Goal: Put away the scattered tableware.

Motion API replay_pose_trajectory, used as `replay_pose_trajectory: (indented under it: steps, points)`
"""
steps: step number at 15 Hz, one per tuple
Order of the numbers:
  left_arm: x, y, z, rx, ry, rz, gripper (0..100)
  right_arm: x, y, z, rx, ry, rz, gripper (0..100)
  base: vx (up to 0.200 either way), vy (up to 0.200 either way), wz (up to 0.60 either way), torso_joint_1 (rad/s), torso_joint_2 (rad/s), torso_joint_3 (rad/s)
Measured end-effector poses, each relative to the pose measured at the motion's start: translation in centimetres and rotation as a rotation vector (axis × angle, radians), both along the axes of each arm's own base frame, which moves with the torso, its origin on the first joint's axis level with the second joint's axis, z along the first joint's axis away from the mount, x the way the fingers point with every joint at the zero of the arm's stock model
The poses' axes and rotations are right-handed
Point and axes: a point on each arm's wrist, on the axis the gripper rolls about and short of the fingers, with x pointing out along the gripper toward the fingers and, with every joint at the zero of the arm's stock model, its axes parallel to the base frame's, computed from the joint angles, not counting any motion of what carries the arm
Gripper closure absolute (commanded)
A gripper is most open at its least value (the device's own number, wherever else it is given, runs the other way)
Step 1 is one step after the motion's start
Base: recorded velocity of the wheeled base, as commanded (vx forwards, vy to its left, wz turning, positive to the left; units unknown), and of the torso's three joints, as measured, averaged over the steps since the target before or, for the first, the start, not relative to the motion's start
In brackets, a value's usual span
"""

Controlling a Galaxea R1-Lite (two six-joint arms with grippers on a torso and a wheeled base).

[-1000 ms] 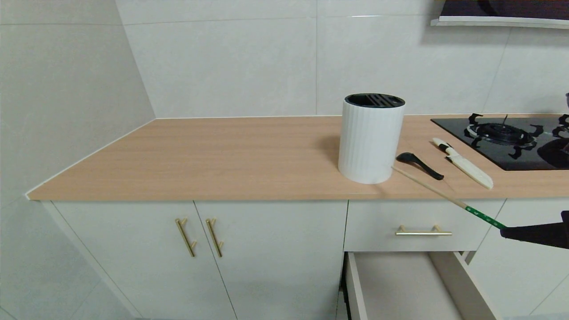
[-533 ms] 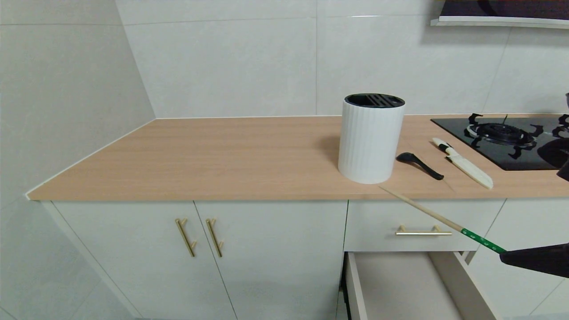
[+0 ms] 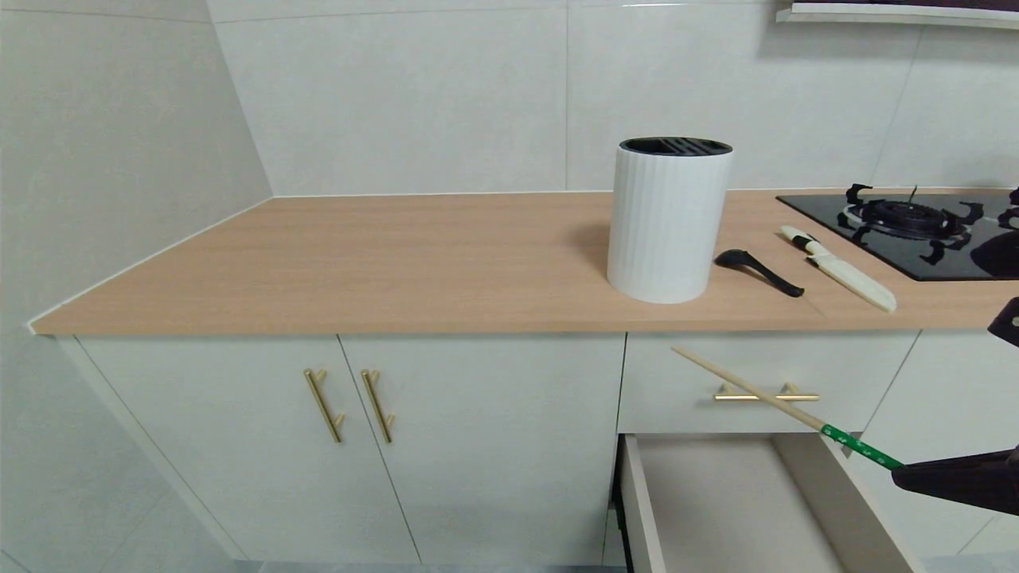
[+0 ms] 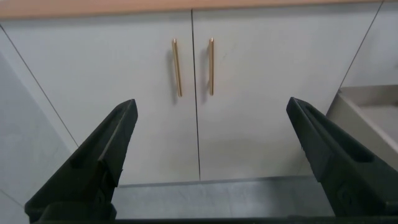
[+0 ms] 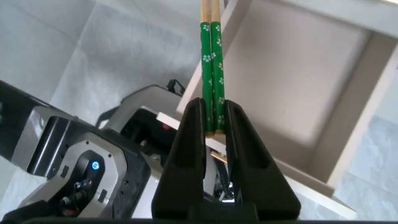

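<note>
My right gripper is shut on a pair of wooden chopsticks with green ends, holding them in the air in front of the drawers, above the open lower drawer. In the right wrist view the chopsticks stick out from between the shut fingers over the drawer. On the counter a black spoon and a white knife lie to the right of a white ribbed utensil holder. My left gripper hangs open in front of the cabinet doors.
A black gas hob sits at the counter's right end. The wooden counter stretches bare to the left of the holder. A shut drawer with a gold handle is above the open one. Two gold door handles are on the cabinet.
My right gripper has moved the chopsticks down a little in front of the drawers. The head camera has tilted down a little.
</note>
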Motion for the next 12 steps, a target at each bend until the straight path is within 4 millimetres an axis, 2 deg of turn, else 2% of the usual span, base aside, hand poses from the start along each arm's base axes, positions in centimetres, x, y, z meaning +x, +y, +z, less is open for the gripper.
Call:
replay_pose_trajectory:
  steps: [10,12]
  points:
    - [0.0,0.0,0.0,0.000,0.000,0.000,0,0.7,0.3,-0.9,-0.023,0.042,0.007,100,0.000,0.000,0.00,-0.151,0.46,0.308]
    - [0.0,0.0,0.0,0.000,0.000,0.000,0,0.9,0.3,-1.1,-0.027,0.052,0.007,100,0.000,0.000,0.00,-0.049,0.20,0.144]
